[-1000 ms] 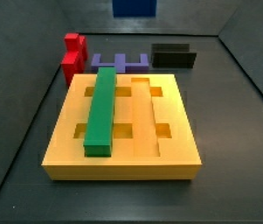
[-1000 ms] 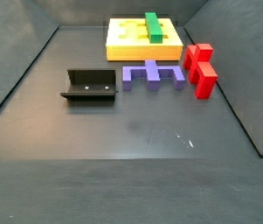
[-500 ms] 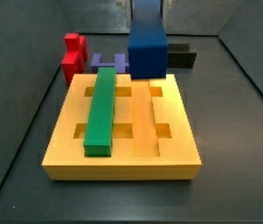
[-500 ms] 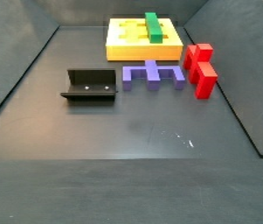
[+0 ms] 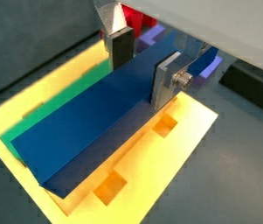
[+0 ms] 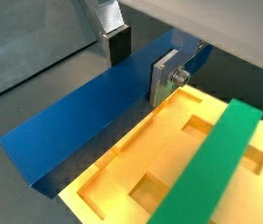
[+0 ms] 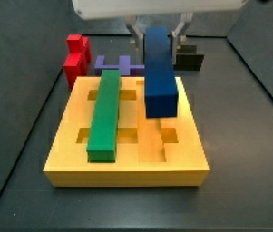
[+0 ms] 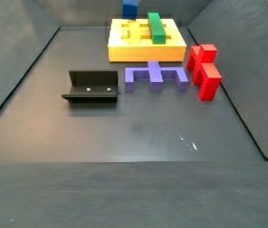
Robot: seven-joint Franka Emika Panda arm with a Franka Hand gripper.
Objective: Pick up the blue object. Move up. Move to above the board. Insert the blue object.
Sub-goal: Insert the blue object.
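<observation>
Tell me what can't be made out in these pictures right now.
- The underside of the blue bar: it is hidden by the bar itself in both wrist views.
- The end effector, shut on the bar: in one of the side views only the bar's tip shows, cut by the top edge.
- The groove beneath the bar: covered.

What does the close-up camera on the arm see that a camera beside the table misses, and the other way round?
Only a wrist view shows close up the hand clamped on the blue bar, silver fingers on either side. Only a side view shows all of the fixture, the purple block and the floor; in one such view the bar is just a blue tip at the frame edge. Both show the yellow board, the green bar and the red pieces.
</observation>
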